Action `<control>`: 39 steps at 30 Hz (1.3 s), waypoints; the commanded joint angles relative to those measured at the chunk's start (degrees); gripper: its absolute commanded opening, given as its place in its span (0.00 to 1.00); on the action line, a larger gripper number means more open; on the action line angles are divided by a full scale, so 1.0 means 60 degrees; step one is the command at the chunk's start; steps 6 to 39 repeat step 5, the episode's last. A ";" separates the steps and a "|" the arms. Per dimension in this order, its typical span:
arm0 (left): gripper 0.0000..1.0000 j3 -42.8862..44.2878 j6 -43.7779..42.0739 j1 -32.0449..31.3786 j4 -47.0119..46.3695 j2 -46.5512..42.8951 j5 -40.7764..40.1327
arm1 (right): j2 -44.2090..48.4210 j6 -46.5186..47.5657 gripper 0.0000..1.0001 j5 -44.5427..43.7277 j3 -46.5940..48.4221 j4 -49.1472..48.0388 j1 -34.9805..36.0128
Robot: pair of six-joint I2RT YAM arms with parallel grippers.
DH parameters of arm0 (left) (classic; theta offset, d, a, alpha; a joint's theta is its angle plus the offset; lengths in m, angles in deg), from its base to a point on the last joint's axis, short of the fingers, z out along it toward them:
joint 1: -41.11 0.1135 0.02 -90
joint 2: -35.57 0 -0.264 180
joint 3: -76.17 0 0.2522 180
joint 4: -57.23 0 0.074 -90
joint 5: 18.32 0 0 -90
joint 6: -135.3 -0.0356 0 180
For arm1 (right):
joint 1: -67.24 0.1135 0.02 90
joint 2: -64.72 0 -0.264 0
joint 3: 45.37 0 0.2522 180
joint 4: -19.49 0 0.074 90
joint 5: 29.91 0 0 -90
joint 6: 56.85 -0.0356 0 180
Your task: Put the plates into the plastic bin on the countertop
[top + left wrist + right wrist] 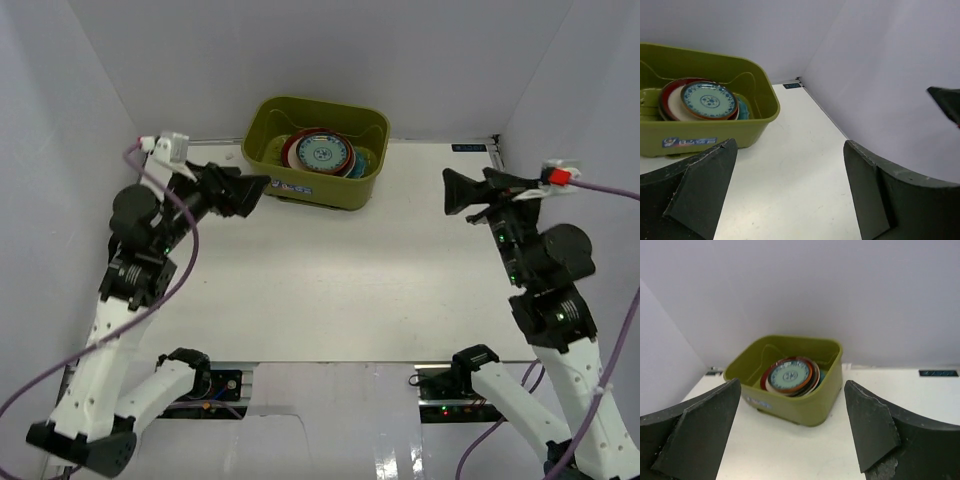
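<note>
The plates (318, 153) lie stacked in the plastic bin (330, 196), at the back of the bench (340, 290), left of centre.

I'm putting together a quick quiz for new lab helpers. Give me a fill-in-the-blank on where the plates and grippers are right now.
1. The plates lie stacked ____ the plastic bin.
2. The small blue-green plate lies at the ____ of the stack.
3. The left gripper and the right gripper both have jaws that stand ____.
4. The countertop in front of the plastic bin carries ____ plates.

Missing words: inside; top; open; no.
</note>
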 commanded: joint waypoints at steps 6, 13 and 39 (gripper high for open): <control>0.98 -0.2193 -0.0641 0.0084 0.0873 -0.2543 -0.1120 | 0.1995 0.0268 0.90 -0.0561 -0.1597 -0.1394 0.0022; 0.98 -0.2193 -0.0641 0.0084 0.0873 -0.2543 -0.1120 | 0.1995 0.0268 0.90 -0.0561 -0.1597 -0.1394 0.0022; 0.98 -0.2193 -0.0641 0.0084 0.0873 -0.2543 -0.1120 | 0.1995 0.0268 0.90 -0.0561 -0.1597 -0.1394 0.0022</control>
